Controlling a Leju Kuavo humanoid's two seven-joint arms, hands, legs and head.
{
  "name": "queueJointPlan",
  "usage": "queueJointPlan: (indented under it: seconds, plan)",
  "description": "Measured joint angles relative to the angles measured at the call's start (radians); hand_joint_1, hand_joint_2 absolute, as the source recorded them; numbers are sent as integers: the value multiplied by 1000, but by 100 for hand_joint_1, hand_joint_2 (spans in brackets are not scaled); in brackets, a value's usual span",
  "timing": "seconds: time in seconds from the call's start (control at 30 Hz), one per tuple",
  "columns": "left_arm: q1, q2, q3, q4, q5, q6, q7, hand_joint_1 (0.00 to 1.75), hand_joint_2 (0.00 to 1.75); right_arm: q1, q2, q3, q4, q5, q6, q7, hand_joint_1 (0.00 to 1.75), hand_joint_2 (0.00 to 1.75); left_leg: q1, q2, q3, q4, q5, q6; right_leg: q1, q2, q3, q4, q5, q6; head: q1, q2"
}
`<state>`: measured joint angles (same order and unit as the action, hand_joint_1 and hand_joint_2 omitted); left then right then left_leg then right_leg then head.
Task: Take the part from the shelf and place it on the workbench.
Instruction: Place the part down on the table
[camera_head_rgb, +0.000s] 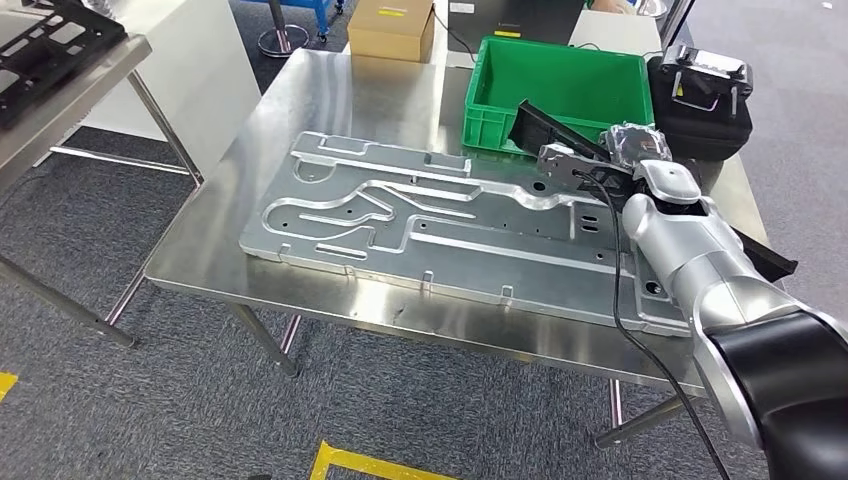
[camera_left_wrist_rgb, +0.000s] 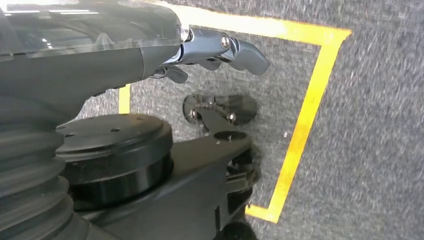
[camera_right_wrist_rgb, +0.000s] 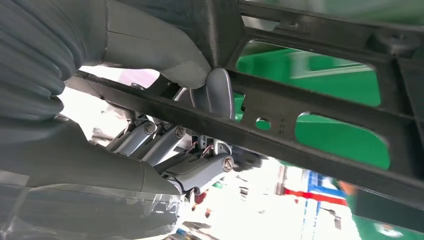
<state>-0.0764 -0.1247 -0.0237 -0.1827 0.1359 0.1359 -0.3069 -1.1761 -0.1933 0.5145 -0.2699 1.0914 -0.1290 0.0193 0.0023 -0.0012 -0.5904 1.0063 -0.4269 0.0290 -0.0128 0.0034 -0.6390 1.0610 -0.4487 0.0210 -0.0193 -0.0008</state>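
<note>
Where the right arm reaches in from the lower right of the head view, the right hand (camera_head_rgb: 628, 160) grips a black plastic frame part (camera_head_rgb: 545, 128), holding it tilted above the far right portion of the stainless-steel workbench (camera_head_rgb: 340, 100). One end of the part rises over the rim of the green plastic bin (camera_head_rgb: 555, 75); the other end shows past the arm beyond the table's right edge. In the right wrist view, the thick grey thumb (camera_right_wrist_rgb: 217, 92) presses on a bar of the part (camera_right_wrist_rgb: 320, 117) and the darker fingers (camera_right_wrist_rgb: 165, 140) close beneath it. A large stamped aluminium panel (camera_head_rgb: 420, 215) lies flat on the workbench, near the hand. Behind the bin stands a cardboard box (camera_head_rgb: 392, 28), and to the right of the bin a black case (camera_head_rgb: 700, 100). The left hand (camera_left_wrist_rgb: 220, 50) hangs over grey carpet (camera_left_wrist_rgb: 370, 125) marked with yellow tape (camera_left_wrist_rgb: 305, 120), fingers open and holding nothing.
</note>
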Motion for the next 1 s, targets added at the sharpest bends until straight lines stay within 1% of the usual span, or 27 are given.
queueJointPlan:
  seconds: [0.03, 0.1, 0.13, 0.17, 0.2, 0.23, 0.27, 0.3, 0.33, 0.4, 0.43, 0.47, 0.5, 0.53, 0.6, 0.63, 0.67, 0.7, 0.73, 0.77, 0.8, 0.83, 0.87, 0.9, 0.93, 0.97, 1.0]
  plan:
    - [-2, -1, -2, 0, -1, -1, 0, 0, 175, 0, 2, 0, 0, 0, 0, -5, 175, 175, 1, 1, 1, -4, 4, 4, -1, -1, -20, 46, -28, 3, 1, 0]
    - [-4, -2, -4, 0, -2, -2, 1, 0, 175, 3, 9, 0, 3, 0, 1, -10, 175, 175, 1, 0, -1, -4, 5, 8, -3, -1, -78, 173, -88, 8, 1, 0]
    - [-4, -3, -5, 0, -3, -2, 0, 0, 175, 7, 13, 1, 4, 1, 2, -10, 175, 175, 1, -1, -1, -4, 4, 7, -4, -1, -101, 222, -102, 11, 1, 0]
    - [-4, -3, -5, 0, -3, -2, 0, 0, 175, 10, 18, 1, 6, 2, 3, -9, 175, 175, 1, -2, 0, -2, 3, 7, -6, -1, -109, 236, -96, 13, 1, 0]
    - [-4, -4, -5, 0, -3, -2, 0, 0, 175, 12, 22, 1, 7, 3, 2, -8, 175, 175, 2, -2, 0, 0, 1, 5, -8, -2, -98, 211, -72, 15, 1, 0]
    - [-4, -4, -5, 0, -3, -2, -1, 0, 175, 12, 25, 1, 8, 4, 1, -7, 175, 175, 3, -3, 1, 4, -2, 2, -11, -3, -69, 151, -36, 16, 1, 0]
    - [-4, -4, -5, 0, -2, -2, -1, 0, 175, 12, 27, 1, 8, 4, -1, -7, 175, 175, 3, -3, 1, 9, -6, -3, -13, -4, -35, 83, -8, 16, 1, 0]
    - [-5, -4, -5, 0, -2, -2, -1, 0, 175, 11, 30, 1, 8, 4, -4, -7, 175, 175, 2, -4, 0, 14, -10, -8, -11, -4, -8, 26, 11, 13, 1, 0]
    - [-6, -4, -5, 0, -1, -1, -2, 0, 175, 10, 32, 1, 8, 4, -7, -7, 175, 175, 1, -4, -2, 18, -13, -13, -10, -3, 8, -9, 19, 9, 0, 0]
    - [-6, -4, -5, 0, 0, -1, -2, 0, 175, 9, 36, 1, 8, 4, -12, -8, 175, 175, -1, -5, -3, 19, -14, -22, -4, -1, 12, -22, 17, -3, -1, 0]
    - [-6, -4, -5, 0, 0, -1, -2, 0, 175, 8, 38, 1, 8, 4, -12, -7, 175, 175, -1, -5, -3, 19, -16, -27, -5, -1, 13, -24, 18, -9, -1, 0]
    - [-5, -4, -5, 0, 1, 0, -1, 0, 175, 6, 40, 1, 8, 4, -11, -7, 175, 175, 0, -5, -5, 26, -23, -32, -6, -3, 16, -26, 19, -15, -1, 0]
    - [-5, -4, -5, 0, 1, 1, -1, 0, 175, 5, 42, 1, 8, 4, -11, -6, 175, 175, 1, -5, -13, 47, -38, -37, -9, -4, 18, -29, 21, -21, -2, 0]
    - [-5, -4, -5, 0, 2, 1, 0, 0, 175, 4, 43, 1, 8, 4, -10, -6, 175, 175, 3, -5, -31, 87, -63, -42, -10, -6, 19, -32, 22, -27, -3, 0]
    - [-3, -4, -5, 0, 6, 2, 2, 0, 175, 5, 46, 1, 8, 5, -10, -4, 175, 175, 6, -4, -90, 219, -127, -49, -9, -8, 18, -32, 22, -32, -5, 0]
    - [-2, -4, -5, 0, 8, 3, 3, 0, 175, 6, 48, 1, 8, 6, -11, -2, 175, 175, 7, -4, -118, 278, -148, -51, -8, -8, 18, -32, 22, -32, -5, 0]
    - [0, -4, -5, 0, 10, 3, 3, 0, 175, 7, 50, 1, 8, 6, -10, 1, 175, 175, 8, -4, -131, 307, -150, -52, -8, -8, 17, -32, 22, -33, -5, 0]
    - [2, -4, -5, 0, 10, 3, 3, 0, 175, 8, 51, 1, 8, 6, -10, 4, 175, 175, 8, -4, -125, 293, -132, -52, -9, -8, 18, -31, 23, -32, -5, 0]
    - [2, -4, -5, 0, 11, 4, 3, 0, 175, 8, 52, 1, 9, 7, -10, 8, 175, 175, 9, -4, -99, 240, -100, -51, -9, -7, 19, -31, 23, -32, -5, 0]
    - [2, -3, -5, 0, 11, 4, 2, 0, 175, 9, 53, 1, 9, 7, -10, 10, 175, 175, 10, -4, -62, 165, -66, -49, -9, -7, 20, -30, 22, -29, -5, 0]
    - [2, -3, -5, 0, 11, 4, 2, 0, 175, 9, 54, 1, 9, 8, -10, 11, 175, 175, 9, -4, -29, 97, -41, -46, -8, -6, 19, -28, 22, -25, -5, 0]
    - [1, -3, -5, 0, 11, 4, 1, 0, 175, 10, 54, 1, 10, 8, -10, 12, 175, 175, 7, -4, -7, 49, -26, -41, -6, -5, 17, -27, 23, -20, -4, 0]
    - [2, -3, -5, 0, 11, 4, 0, 0, 175, 11, 55, 1, 10, 9, -9, 12, 175, 175, 6, -5, 2, 26, -22, -36, -5, -5, 15, -28, 25, -13, -4, 0]
    - [2, -3, -5, 0, 11, 4, 0, 0, 175, 12, 55, 1, 11, 9, -9, 13, 175, 175, 3, -5, 1, 24, -22, -31, -4, -4, 13, -29, 28, -7, -3, 0]
    - [3, -3, -5, 0, 11, 4, -1, 0, 175, 14, 55, 1, 11, 10, -9, 14, 166, 131, 3, -4, 0, 21, -18, -24, -5, -3, 12, -32, 30, 0, -3, 0]
    - [4, -3, -5, 0, 11, 5, -1, 0, 175, 15, 54, 1, 12, 11, -9, 15, 123, 87, 3, -3, 1, 16, -14, -17, -7, -2, 10, -30, 28, 5, -3, 0]
    - [3, -3, -5, 0, 11, 5, -2, 0, 175, 17, 54, 1, 12, 11, -9, 18, 80, 44, 4, -2, 1, 10, -9, -9, -9, -2, 3, -16, 17, 10, -2, 0]
